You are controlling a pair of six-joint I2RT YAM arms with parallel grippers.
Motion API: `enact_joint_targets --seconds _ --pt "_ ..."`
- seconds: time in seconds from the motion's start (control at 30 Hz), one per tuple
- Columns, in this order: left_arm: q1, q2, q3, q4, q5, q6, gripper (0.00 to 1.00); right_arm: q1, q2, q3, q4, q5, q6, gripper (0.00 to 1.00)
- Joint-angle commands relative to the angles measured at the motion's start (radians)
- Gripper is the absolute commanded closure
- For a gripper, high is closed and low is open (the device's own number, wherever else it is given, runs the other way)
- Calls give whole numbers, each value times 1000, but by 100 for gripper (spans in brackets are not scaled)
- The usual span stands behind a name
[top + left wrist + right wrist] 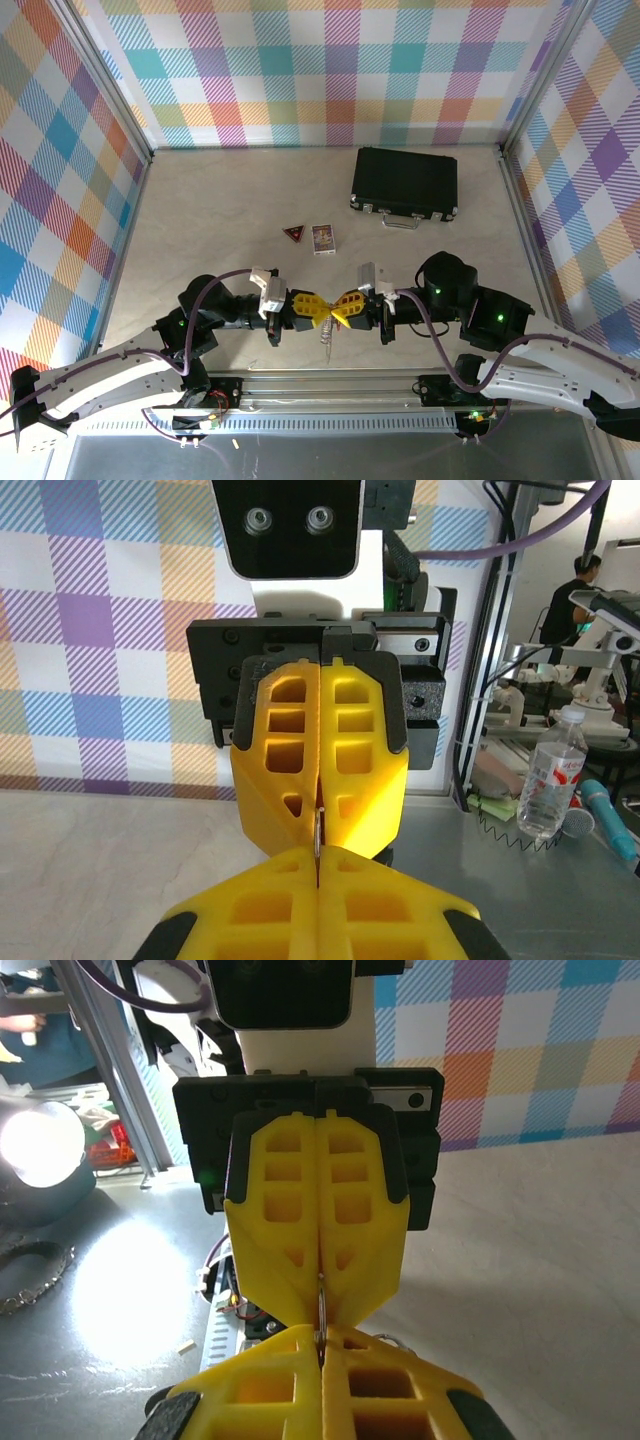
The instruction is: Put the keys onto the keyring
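Keyring, a silver-grey metal loop with a trailing chain (326,338), hangs well above the pale, smooth worktop (200,210). It is well nearer the arm bases than the black hard case with a metal handle (405,183), and a little to that case's left. From above, the left pincer (320,310) and the right pincer (337,308) meet tip to tip over it, both closed.

From the left wrist, a thin edge of the keyring (317,832) is nipped between the two pairs of shut yellow fingers.

From the right wrist, the same sliver shows (320,1312), with a small wire loop (390,1340) beside it.

I judge the metal light, stiff and slippery, apt to swivel in a pinch. The best hold looks flat on the loop's long side, away from its gate. Checked walls (330,70) enclose the worktop on three sides, with ample free space in front of the case.
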Motion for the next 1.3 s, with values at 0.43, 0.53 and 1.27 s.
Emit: enact_joint_targets --seconds 0.43,0.53,1.27 --pt "1 20 137 -346 -99 162 91 5 177 274 -406 104 -224 100" --pt "1 29 139 -347 -102 165 91 7 212 303 -440 104 -240 100" --pt "1 -26 74 -172 -24 103 100 44 140 184 -203 101 -106 90"
